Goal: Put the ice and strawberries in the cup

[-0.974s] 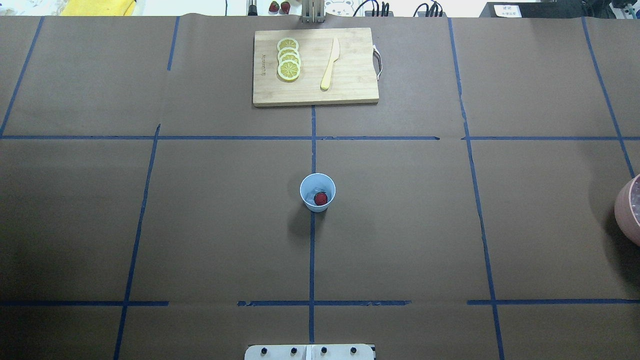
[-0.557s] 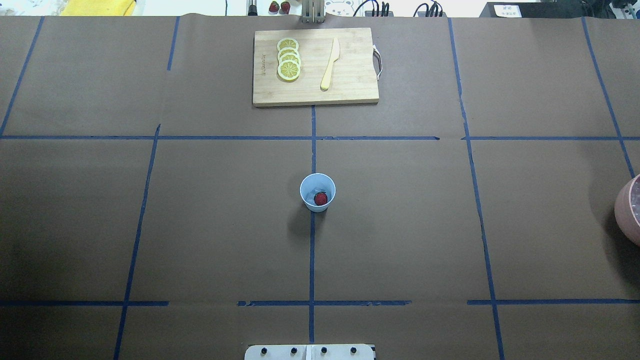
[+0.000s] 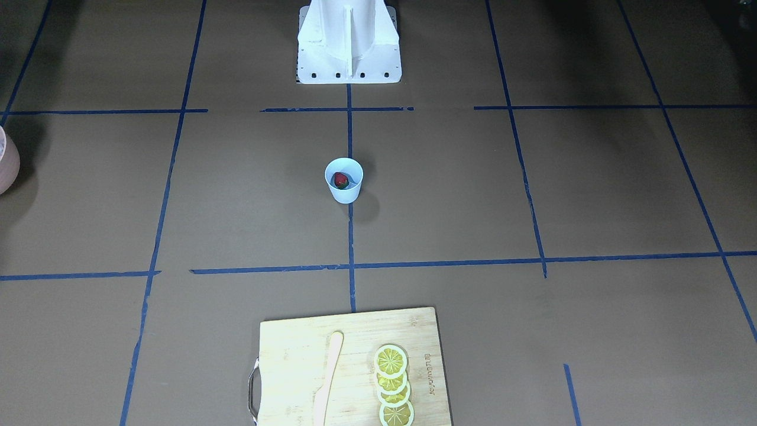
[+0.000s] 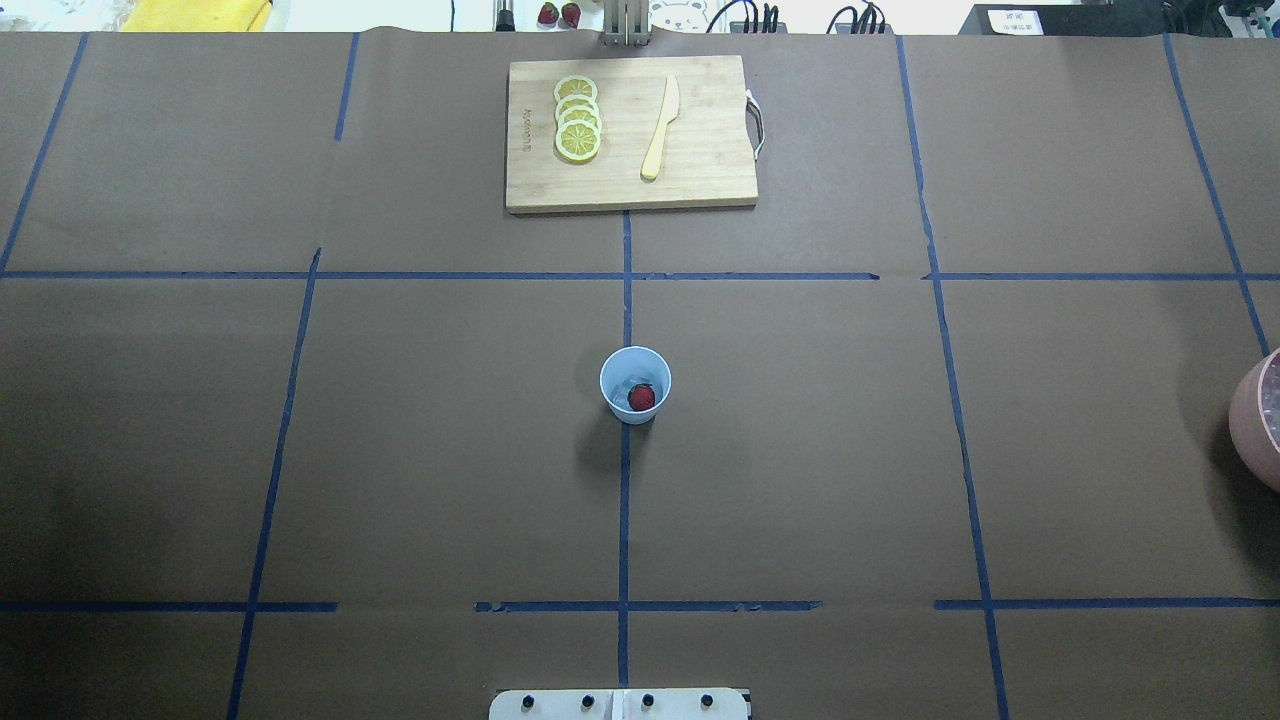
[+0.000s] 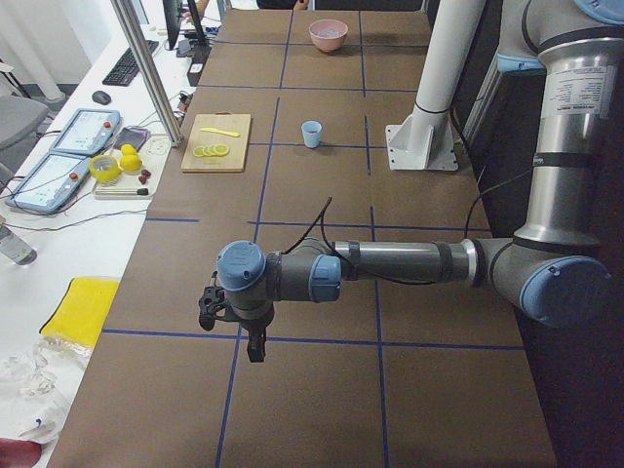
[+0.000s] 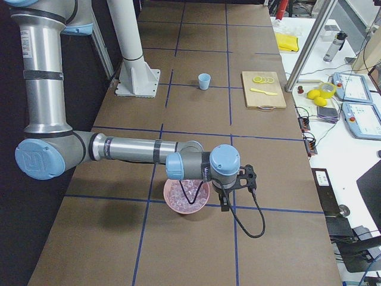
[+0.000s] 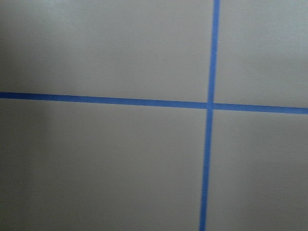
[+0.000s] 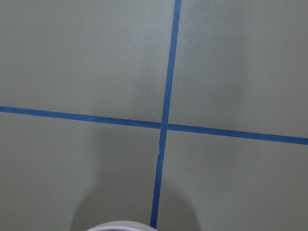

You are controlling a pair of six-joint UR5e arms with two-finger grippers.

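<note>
- Shows cup (image 4: 612,366) upright mid-table, astride a tape line (image 4: 624,500).
- Holds one strawberry (image 4: 641,398), low against the cup wall nearest the base (image 4: 620,705).
- Hints at ice (image 4: 627,381) beside the berry: pale and faint, count impossible to tell.
- Looks done or nearly so, judging by those contents; at most, more ice or berries left to add.
- Leaves bare paper on every side of the cup, so ample room for a straight drop from above.
- Finds the base well apart from the cup.
- Finds a board (image 4: 700,170) well beyond the cup, on the side away from the base, bearing lemon slices (image 4: 578,118) and a knife (image 4: 660,130). Sits near the table's long edge there.
- Finds spare berries (image 4: 548,13) past that edge, off the paper, among bench clutter.
- Finds a pink bowl (image 6: 178,208) with more ice far to the cup's right, close to the table's end.
- Finds the right gripper (image 6: 224,205) hanging just beside that bowl. Seen only from the side, so cannot tell whether the fingers are apart or together.
- Finds the left gripper (image 5: 255,351) hanging far to the cup's left, over bare paper and tape. Likewise cannot tell its state.
- Gets nothing more from the wrist views: paper and tape only, plus a sliver of bowl rim in the right one.
- Suggests a long, unobstructed reach to the cup for either arm; bowl rim and table ends the only edges to mind.
</note>
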